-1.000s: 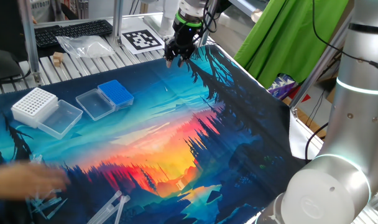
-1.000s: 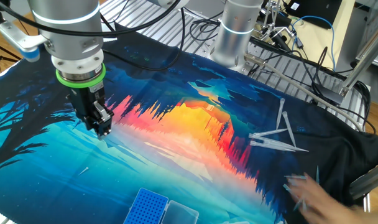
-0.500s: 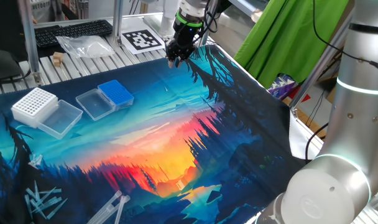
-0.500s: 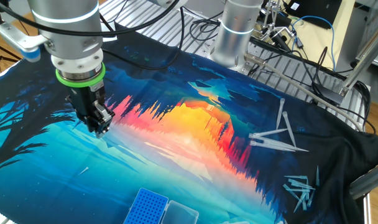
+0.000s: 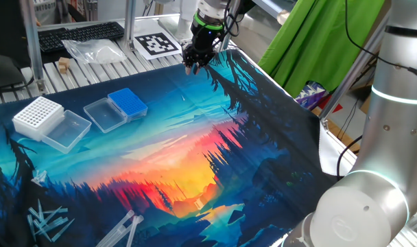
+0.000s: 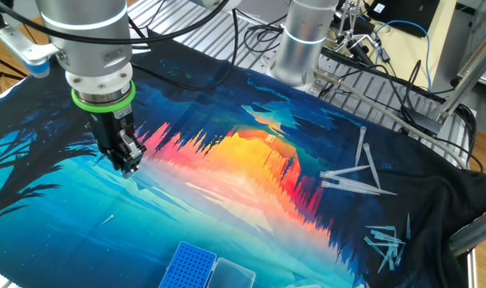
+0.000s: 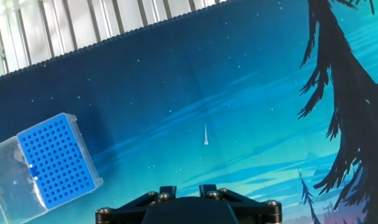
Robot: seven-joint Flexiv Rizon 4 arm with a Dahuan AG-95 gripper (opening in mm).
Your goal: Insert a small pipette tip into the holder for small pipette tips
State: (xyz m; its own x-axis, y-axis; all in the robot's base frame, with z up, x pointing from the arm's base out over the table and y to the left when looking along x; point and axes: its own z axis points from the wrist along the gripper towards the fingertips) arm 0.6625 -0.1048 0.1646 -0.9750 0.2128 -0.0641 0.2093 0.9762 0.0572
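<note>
The claw (image 6: pixel 129 166) is pointing straight down, hovering above a printed forest-sunset mat (image 5: pixel 195 144) covering the table (image 5: pixel 92 65). Its fingers are sitting fairly close together, but whether anything is pinched between them cannot be told; the hand view is not showing the fingertips.

In the hand view, a small pipette tip (image 7: pixel 206 135) is lying alone on the mat, just ahead of the claw and apart from it.

The holder for small pipette tips (image 7: pixel 54 160), a blue rack with its clear lid (image 5: pixel 103 113) lying open beside it, is sitting well off to the left of the claw in the hand view.

A white rack (image 5: pixel 38 116) is standing farther off than the blue one. Loose pipette tips (image 6: pixel 385 244) are lying scattered at the mat's far end from the claw.
</note>
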